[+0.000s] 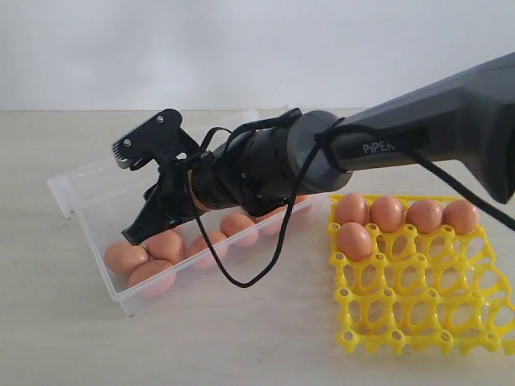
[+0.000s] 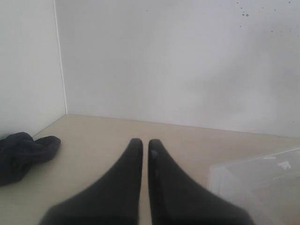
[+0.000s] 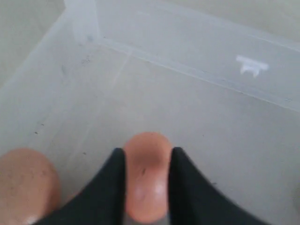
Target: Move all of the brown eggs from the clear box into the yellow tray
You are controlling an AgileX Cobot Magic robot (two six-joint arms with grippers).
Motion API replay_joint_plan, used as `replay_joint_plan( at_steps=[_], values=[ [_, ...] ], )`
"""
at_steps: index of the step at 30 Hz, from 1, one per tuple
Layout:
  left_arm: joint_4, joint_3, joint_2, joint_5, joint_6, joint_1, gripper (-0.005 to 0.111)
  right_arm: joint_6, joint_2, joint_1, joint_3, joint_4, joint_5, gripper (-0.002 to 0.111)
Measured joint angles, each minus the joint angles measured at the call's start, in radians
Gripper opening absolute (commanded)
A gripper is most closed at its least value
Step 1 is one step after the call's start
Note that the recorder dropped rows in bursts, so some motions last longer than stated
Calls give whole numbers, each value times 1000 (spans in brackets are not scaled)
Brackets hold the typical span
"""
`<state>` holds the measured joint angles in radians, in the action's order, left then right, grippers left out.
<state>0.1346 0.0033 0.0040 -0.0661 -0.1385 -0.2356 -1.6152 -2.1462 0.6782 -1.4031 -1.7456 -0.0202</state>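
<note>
My right gripper [image 1: 138,232] reaches across into the clear box [image 1: 80,189] on the left, its fingers slanting down among the eggs at the box's near end. In the right wrist view this gripper [image 3: 147,152] is closing on a brown egg [image 3: 146,176] on the box floor [image 3: 197,98], with another egg [image 3: 26,185] beside it. Several more brown eggs [image 1: 208,245] lie in the box. The yellow tray [image 1: 418,297] on the right holds several eggs [image 1: 387,213] in its far cups. My left gripper [image 2: 145,143] is shut on nothing, beside a corner of the box [image 2: 262,183].
A black cable [image 1: 241,277] loops down from the right arm over the box's front wall. A dark cloth [image 2: 23,152] lies on the table near a wall corner in the left wrist view. White wall stands behind the table.
</note>
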Motion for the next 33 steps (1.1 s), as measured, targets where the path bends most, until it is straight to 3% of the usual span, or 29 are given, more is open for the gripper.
replay_joint_plan(
  at_steps=[10,12,16,18,33],
  values=[
    [0,0,0,0,0,0,4,7,7,0,29,0,121,2],
    [0,0,0,0,0,0,4,7,7,0,29,0,155,11],
    [0,0,0,0,0,0,4,7,8,0,29,0,168,48],
    [0,0,0,0,0,0,4,7,8,0,29,2,168,58],
    [0,0,0,0,0,0,4,-19,3,0,29,116,187,60]
  ],
)
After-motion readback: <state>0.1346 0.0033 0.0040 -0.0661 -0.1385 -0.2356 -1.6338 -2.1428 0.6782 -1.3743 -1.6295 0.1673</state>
